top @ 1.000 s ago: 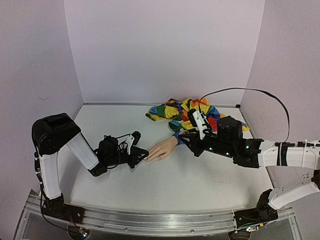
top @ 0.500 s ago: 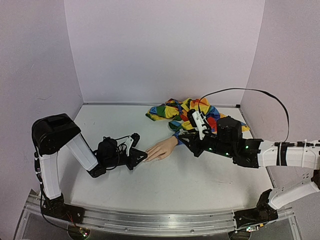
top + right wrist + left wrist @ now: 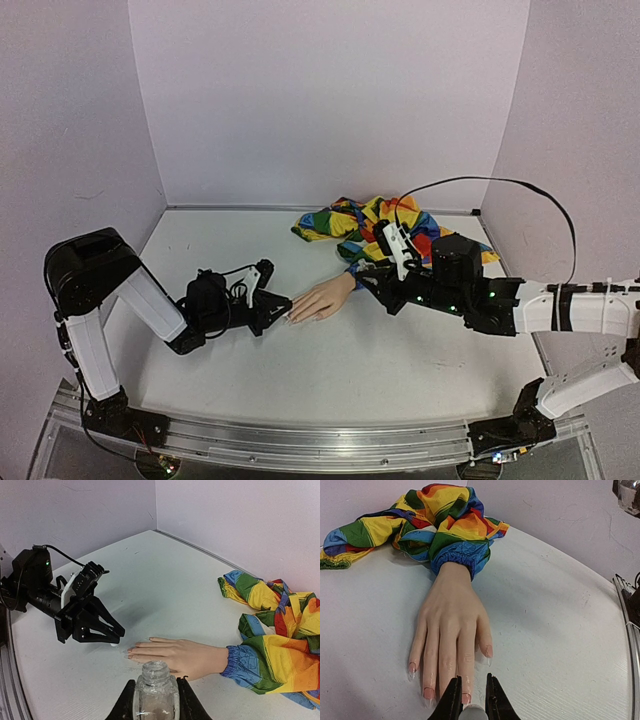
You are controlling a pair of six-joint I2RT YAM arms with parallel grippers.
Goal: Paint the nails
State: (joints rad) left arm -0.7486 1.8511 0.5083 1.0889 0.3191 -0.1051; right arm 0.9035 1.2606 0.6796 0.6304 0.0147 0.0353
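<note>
The peach mannequin hand (image 3: 322, 298) lies palm down on the white table, its rainbow sleeve (image 3: 385, 225) bunched behind it. In the left wrist view the hand (image 3: 451, 625) points toward me and the nails (image 3: 428, 694) look pink with clear tips. My left gripper (image 3: 473, 681) is shut on a small white brush cap (image 3: 472, 713), right at the index fingertip, whose nail (image 3: 465, 698) shows beside one jaw. My right gripper (image 3: 156, 684) is shut on the small clear bottle (image 3: 156, 692), uncapped and upright, just in front of the hand (image 3: 180, 655). From above, the left gripper (image 3: 280, 308) touches the fingertips and the right gripper (image 3: 372, 274) sits by the wrist.
The sleeve (image 3: 275, 625) spreads toward the back right corner. Purple walls close in the table on three sides. A metal rail (image 3: 300, 445) runs along the near edge, and a black cable (image 3: 500, 182) arcs above the right arm.
My left arm has drawn back to the left a little, with the brush cap still at the fingertips. The right arm and bottle have not moved.
</note>
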